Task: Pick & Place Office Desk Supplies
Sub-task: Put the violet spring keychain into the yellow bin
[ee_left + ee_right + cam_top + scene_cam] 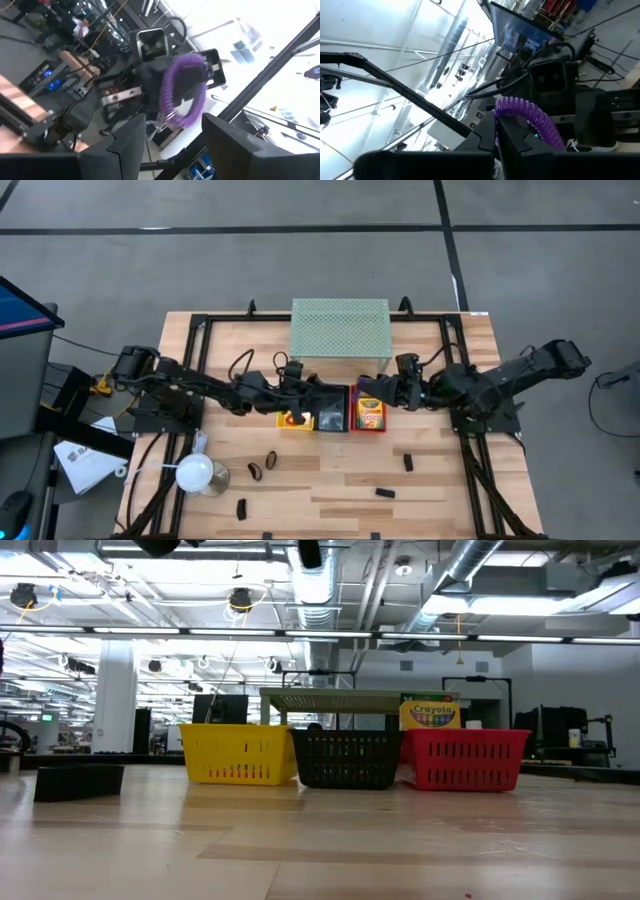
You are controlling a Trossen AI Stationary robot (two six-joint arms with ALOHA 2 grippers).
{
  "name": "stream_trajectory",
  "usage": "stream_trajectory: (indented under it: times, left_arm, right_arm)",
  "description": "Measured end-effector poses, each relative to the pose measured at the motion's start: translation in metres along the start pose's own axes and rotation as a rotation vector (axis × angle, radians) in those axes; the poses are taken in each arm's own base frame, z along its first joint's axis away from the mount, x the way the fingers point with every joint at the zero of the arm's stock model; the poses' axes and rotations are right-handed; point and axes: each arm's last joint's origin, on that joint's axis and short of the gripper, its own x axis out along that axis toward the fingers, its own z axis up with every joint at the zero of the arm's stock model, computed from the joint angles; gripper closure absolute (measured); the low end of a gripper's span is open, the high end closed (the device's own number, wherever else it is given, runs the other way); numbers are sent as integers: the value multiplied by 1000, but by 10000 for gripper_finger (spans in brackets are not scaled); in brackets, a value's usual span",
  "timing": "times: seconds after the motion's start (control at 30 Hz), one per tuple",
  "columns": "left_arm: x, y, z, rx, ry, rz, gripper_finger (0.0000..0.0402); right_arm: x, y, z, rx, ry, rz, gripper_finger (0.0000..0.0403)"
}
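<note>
Currently stretching inward from opposite sides and nearly meeting above the black basket [331, 420], with the right gripper [364, 391] clenched on the purple ring band [183, 93] in mid-air and the left gripper [172, 137] facing it, fingers parted, the ring just beyond them.

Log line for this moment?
left gripper: open by purple ring band | right gripper: shut on purple ring band | over black basket
</note>
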Motion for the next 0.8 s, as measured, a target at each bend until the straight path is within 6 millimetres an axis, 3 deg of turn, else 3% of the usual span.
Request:
stream_trajectory:
  times: [0.8]
  left_arm:
    - [3, 4, 6, 31, 7, -12, 231]
  right_arm:
    - [15, -12, 13, 28, 17, 67, 403]
